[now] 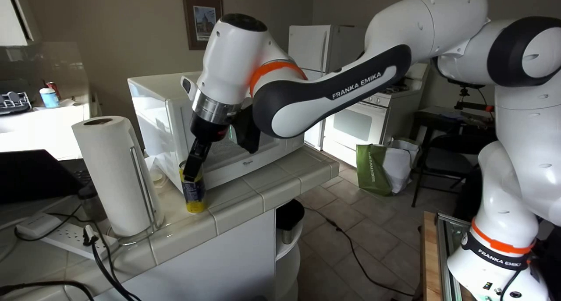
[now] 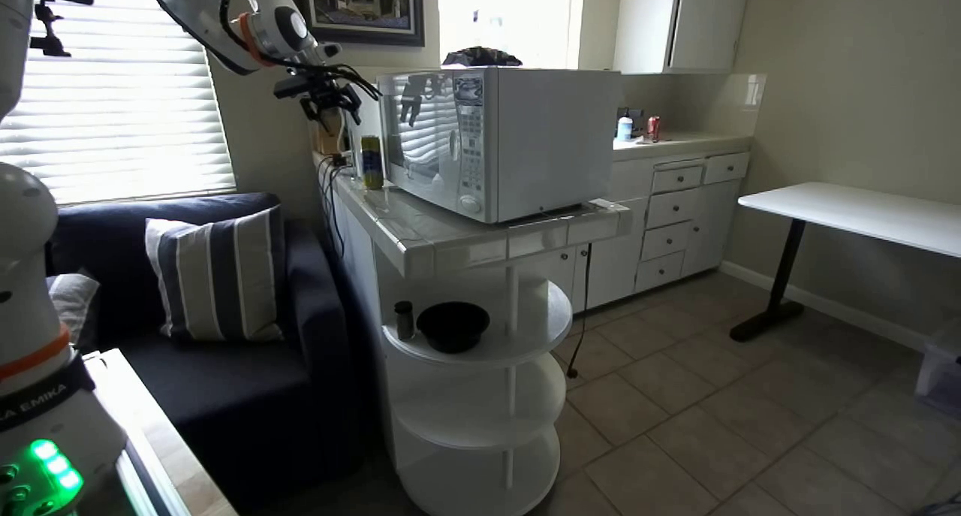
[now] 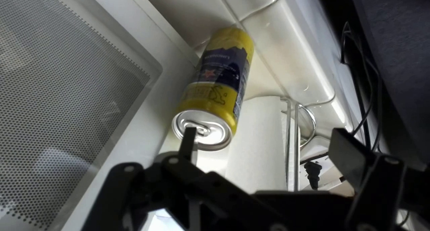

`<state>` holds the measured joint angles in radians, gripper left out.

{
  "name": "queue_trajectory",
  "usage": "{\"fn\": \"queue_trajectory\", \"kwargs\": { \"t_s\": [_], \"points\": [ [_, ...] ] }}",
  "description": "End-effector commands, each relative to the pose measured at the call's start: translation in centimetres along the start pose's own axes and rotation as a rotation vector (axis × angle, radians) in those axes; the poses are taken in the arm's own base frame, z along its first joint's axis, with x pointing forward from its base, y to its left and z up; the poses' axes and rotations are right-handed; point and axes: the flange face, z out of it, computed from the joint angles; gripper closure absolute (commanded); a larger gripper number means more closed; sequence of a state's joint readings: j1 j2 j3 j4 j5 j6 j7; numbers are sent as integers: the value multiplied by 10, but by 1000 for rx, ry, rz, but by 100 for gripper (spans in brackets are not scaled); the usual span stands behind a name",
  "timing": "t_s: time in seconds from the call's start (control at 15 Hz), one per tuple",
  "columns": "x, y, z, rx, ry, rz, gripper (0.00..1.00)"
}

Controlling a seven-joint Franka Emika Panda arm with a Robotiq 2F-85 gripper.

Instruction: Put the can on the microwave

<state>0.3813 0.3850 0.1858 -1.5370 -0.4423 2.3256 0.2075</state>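
Observation:
The can [image 1: 194, 198] is yellow-gold with a dark blue band. It stands upright on the tiled counter, close to the microwave's front, in both exterior views [image 2: 372, 163]. In the wrist view the can [image 3: 220, 68] shows its metal top, and one fingertip overlaps that top. The white microwave [image 1: 228, 158] stands on the counter, also in an exterior view [image 2: 495, 144]; its mesh door [image 3: 77, 89] fills the wrist view's left. My gripper [image 3: 268, 147] is open, its fingers wide apart, holding nothing. In an exterior view the gripper [image 2: 332, 114] is above and beside the can.
A white paper towel roll [image 1: 111, 178] on a wire holder stands near the can, and in the wrist view the roll [image 3: 258, 147] shows between the fingers. A power strip [image 1: 72, 244] with cables lies beyond it. The counter edge [image 1: 239, 222] runs close to the can.

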Motion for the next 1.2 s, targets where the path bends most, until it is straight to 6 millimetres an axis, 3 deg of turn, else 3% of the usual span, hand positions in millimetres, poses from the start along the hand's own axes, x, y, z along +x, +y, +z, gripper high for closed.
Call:
{"fn": "queue_trajectory", "kwargs": {
  "t_s": [0.0, 0.2, 0.47, 0.73, 0.93, 1.13],
  "points": [
    [2, 0, -1, 0, 1, -1, 0],
    [2, 2, -2, -1, 3, -2, 0],
    [28, 24, -10, -28, -5, 264, 0],
    [34, 37, -16, 27, -42, 459, 0],
    [35, 51, -8, 43, -36, 611, 0],
    [27, 66, 13, 48, -62, 766, 0]
  ]
}}
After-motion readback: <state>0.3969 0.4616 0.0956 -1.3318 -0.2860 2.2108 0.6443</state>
